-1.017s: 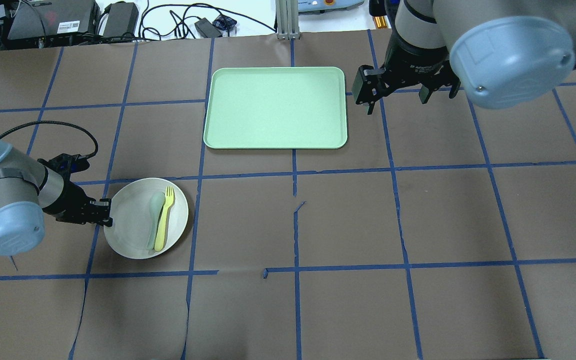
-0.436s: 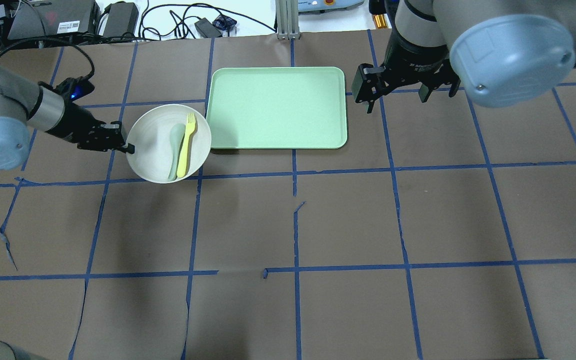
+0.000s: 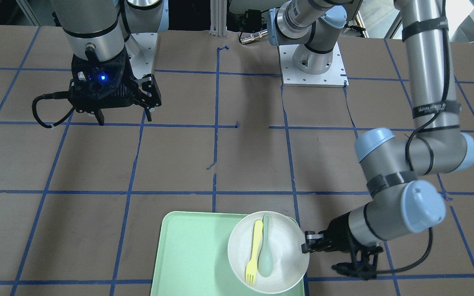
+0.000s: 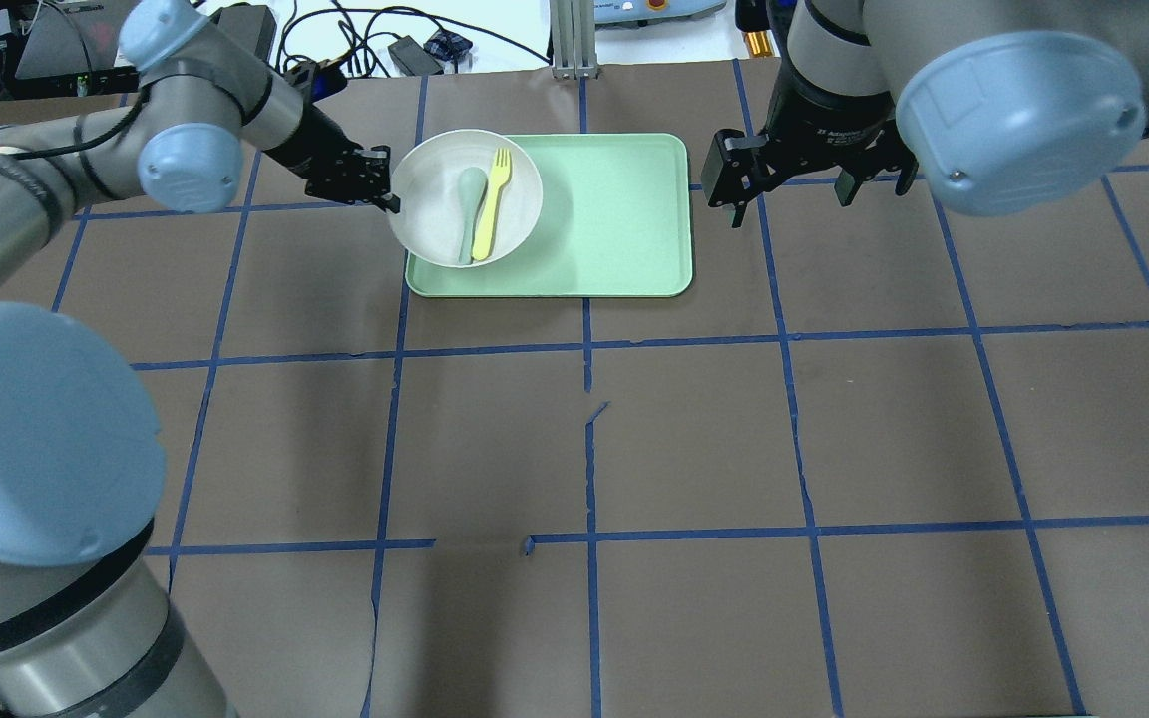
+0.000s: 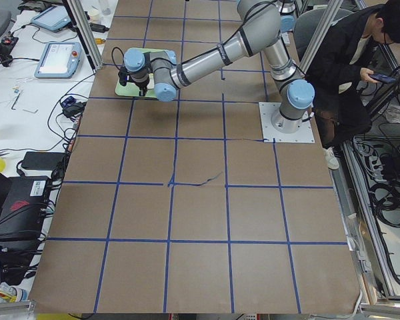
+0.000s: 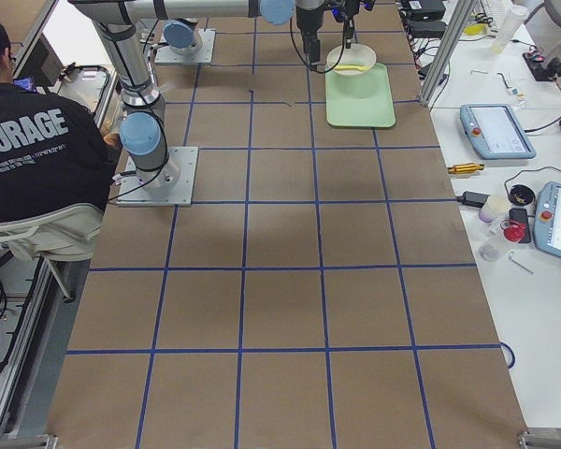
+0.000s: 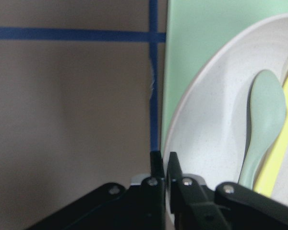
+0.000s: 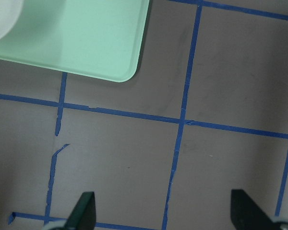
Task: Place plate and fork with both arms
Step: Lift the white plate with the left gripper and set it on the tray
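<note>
The off-white plate [image 4: 423, 204] is over the left end of the mint-green tray [image 4: 614, 219], and its rim overhangs the tray's left edge. I cannot tell whether it touches the tray. The yellow fork [image 4: 491, 204] lies in the plate beside a pale green spoon [image 4: 466, 214]. My left gripper [image 4: 390, 199] is shut on the plate's left rim. The left wrist view shows the gripper [image 7: 163, 163] pinching the rim of the plate [image 7: 211, 134]. My right gripper [image 4: 791, 211] is open and empty, just right of the tray. The front view shows the plate [image 3: 288, 246], fork [image 3: 253, 255] and left gripper [image 3: 305, 246].
The brown table cover [image 4: 694, 449] has a grid of blue tape. Cables and boxes [image 4: 235, 35] lie beyond the far edge. The right wrist view shows the tray's corner [image 8: 86, 43] and open fingers [image 8: 84, 213]. A seated person [image 5: 350, 67] is behind the robot's bases.
My left arm has carried the plate, with fork and spoon, from the near left of the table away and rightward to over the tray's left end. The right arm has not moved.
</note>
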`<state>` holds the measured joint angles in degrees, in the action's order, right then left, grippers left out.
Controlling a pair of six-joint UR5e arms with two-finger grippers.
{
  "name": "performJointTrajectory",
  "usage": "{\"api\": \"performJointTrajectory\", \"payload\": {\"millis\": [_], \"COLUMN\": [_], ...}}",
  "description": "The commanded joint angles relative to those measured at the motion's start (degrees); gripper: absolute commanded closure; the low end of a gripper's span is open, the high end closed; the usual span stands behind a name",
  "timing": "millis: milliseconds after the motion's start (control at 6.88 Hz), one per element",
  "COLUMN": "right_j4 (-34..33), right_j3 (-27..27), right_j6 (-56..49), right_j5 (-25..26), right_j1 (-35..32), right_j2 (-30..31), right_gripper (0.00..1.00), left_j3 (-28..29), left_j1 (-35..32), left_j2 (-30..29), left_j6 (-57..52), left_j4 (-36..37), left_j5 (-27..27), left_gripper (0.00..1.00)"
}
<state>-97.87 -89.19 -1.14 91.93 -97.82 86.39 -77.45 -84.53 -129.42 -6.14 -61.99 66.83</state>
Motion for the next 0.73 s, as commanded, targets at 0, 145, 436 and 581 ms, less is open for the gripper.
{"api": "performJointTrajectory", "payload": {"millis": [0,145,436,581], "right_j4": [-0.04,-0.04,-0.04,-0.04], "right_j3": [-0.02,0.07,0.16,0.07], "right_j6": [0.0,0.0,0.0,0.09], "right_j5": [0.0,0.0,0.0,0.0], "right_j1": [0.0,0.0,0.0,0.0], "right_j2": [0.0,0.0,0.0,-0.08], "right_gripper": [0.0,0.0,0.0,0.0], "left_j3": [9.74,9.77,8.29,6.02], "left_j1": [-5.03,-5.12,-5.21,-5.12], "left_j2": [-8.28,-8.65,-7.17,-4.55], "left_j6": [5.61,4.74,1.86,1.57], "left_j4": [0.03,0.03,-0.24,-0.33], "left_j5": [0.49,0.58,3.29,6.44], "left_gripper": [1.0,1.0,0.0,0.0]}}
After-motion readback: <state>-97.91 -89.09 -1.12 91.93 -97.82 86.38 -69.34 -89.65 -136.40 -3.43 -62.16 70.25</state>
